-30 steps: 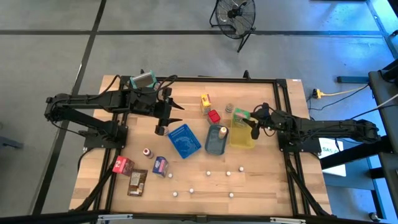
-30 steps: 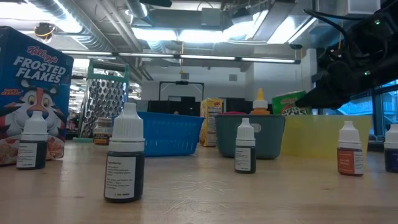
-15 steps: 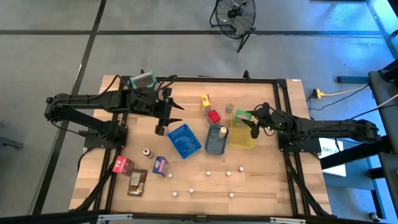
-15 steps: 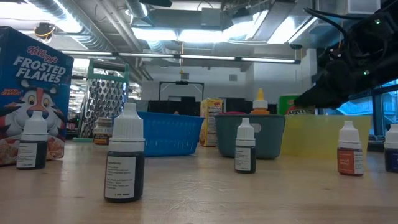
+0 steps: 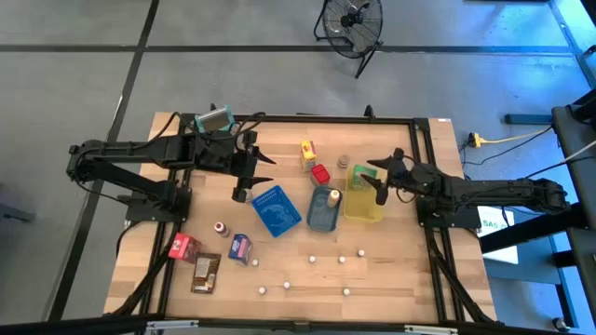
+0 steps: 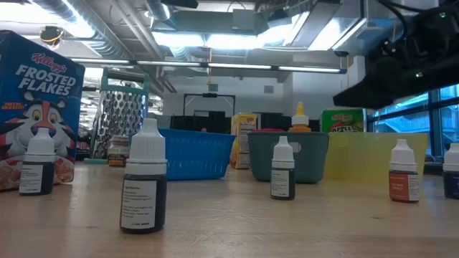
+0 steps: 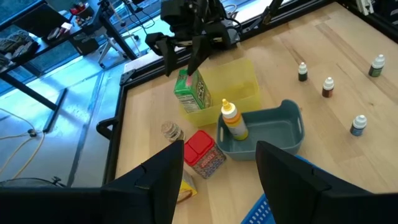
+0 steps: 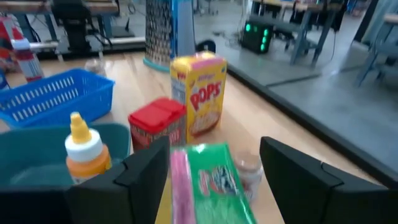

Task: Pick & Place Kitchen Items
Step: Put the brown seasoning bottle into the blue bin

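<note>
Green carton (image 7: 192,91) stands in yellow plastic tray (image 5: 364,207); my right hand (image 5: 380,171) is spread above it, empty, so next I retreat and choose 1 more item.

"Kellogg's FROSTED FLAKES" is printed on the blue cereal box (image 6: 37,107) at the far left of the low view, above a cartoon tiger. "POPS" is read in red letters on the yellow box (image 8: 199,93) at the upper centre of the right wrist view. Small print is carried on the label of the nearest dropper bottle (image 6: 143,179) in the low view, but it cannot be read.
</note>
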Tool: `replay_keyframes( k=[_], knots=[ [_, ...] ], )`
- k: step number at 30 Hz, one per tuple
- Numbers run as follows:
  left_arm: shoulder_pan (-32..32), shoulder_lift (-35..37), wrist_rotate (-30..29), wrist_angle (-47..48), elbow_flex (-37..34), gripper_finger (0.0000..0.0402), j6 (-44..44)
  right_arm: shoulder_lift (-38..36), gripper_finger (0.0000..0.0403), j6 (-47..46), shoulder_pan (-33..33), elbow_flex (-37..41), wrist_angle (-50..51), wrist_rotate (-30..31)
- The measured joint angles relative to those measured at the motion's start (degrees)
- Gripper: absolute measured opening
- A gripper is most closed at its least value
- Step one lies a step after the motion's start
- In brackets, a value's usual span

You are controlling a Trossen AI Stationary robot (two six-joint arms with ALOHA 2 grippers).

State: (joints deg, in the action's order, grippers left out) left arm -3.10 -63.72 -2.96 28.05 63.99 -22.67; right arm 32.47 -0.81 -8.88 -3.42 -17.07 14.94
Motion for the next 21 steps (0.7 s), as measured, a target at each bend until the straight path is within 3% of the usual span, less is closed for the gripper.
replay_keyframes(
  k=[5, 8, 14, 21],
  knots=[
    [0.0, 0.0, 0.0, 0.0, 0.0, 0.0196, 1.0, -0.3, 0.0254, 1.7, 0.0, 0.0, -6.0, -0.2],
    [0.0, 0.0, 0.0, 0.3, 0.0, 0.0196, 1.2, -0.9, 0.0254, 1.5, 0.0, 0.0, -11.2, -4.0],
    [0.0, 0.0, 0.0, 0.4, 0.0, 0.0196, 4.6, -2.8, 0.0254, 0.8, 0.0, -0.9, -20.4, -23.5],
    [0.0, 0.0, 0.0, 0.4, 0.0, 0.0196, 10.6, -3.5, 0.0236, -7.9, 0.5, -9.7, -9.0, -44.3]
  ],
)
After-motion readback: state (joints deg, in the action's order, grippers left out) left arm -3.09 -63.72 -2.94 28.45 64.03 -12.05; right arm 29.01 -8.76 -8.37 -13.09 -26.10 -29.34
